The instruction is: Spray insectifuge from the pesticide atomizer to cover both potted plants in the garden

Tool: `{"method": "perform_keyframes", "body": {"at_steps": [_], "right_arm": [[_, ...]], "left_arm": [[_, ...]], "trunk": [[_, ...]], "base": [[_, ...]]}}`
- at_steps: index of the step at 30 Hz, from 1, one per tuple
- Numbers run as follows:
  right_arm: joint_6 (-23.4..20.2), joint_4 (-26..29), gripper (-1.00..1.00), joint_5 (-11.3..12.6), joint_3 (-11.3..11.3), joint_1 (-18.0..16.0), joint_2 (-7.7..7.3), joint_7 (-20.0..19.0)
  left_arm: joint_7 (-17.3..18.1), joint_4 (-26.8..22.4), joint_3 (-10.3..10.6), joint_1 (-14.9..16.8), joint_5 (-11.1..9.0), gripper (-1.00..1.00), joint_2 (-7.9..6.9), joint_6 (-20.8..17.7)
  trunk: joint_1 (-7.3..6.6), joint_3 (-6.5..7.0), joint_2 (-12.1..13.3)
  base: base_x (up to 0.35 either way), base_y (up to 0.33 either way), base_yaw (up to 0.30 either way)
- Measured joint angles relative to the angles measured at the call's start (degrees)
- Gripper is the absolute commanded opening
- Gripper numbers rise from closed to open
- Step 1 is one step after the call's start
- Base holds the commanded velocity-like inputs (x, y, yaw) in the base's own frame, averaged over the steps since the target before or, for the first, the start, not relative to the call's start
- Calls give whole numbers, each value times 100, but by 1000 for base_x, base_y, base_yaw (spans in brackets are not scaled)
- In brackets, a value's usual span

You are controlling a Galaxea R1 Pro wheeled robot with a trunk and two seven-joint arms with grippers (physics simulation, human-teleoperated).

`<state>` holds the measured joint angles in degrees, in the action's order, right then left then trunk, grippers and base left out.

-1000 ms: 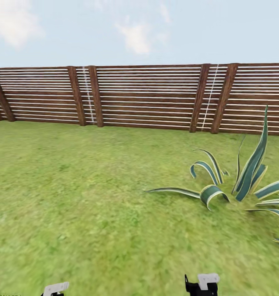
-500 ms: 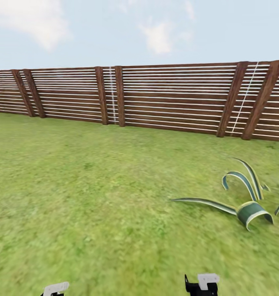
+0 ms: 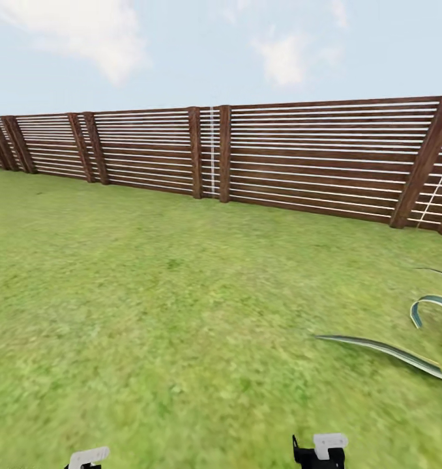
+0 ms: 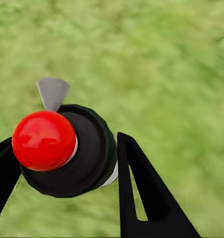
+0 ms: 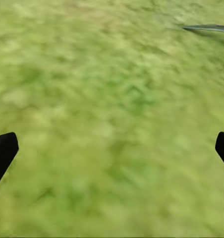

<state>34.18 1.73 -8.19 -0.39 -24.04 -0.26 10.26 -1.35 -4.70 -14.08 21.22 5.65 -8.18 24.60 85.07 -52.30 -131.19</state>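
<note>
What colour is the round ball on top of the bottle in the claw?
Bright shiny red, best seen in the left wrist view.

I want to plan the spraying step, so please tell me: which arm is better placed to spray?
The left, probably. Its gripper is closed on the dark round bottle with the red cap and grey nozzle, the atomizer. The right gripper is open over the green lawn, holding nothing.

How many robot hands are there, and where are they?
2. The left gripper is clamped around the pesticide atomizer; the right gripper hangs open above the grass. None seem hidden.
</note>
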Motion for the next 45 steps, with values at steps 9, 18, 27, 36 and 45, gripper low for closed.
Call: {"method": "perform_keyframes", "body": {"at_steps": [9,18,27,36,45], "right_arm": [[0,0,100,-25,15,0,-58,-22],[0,0,100,-25,16,0,-57,-22],[0,0,100,-17,16,0,-53,-15],[-7,9,100,-8,11,0,-37,-2],[-7,9,100,-6,13,0,-36,5]], "left_arm": [[0,6,4,0,8,-100,0,0],[0,6,3,0,8,-100,1,0],[0,6,4,0,10,-100,7,-1],[0,6,3,0,8,-100,9,-1],[0,6,4,0,8,-100,7,-1]], "trunk": [[0,0,0],[0,0,0],[-1,0,0],[-1,0,0],[-1,0,0]], "base": [[258,248,6],[270,242,0],[288,211,0],[309,154,0],[310,150,0]]}}
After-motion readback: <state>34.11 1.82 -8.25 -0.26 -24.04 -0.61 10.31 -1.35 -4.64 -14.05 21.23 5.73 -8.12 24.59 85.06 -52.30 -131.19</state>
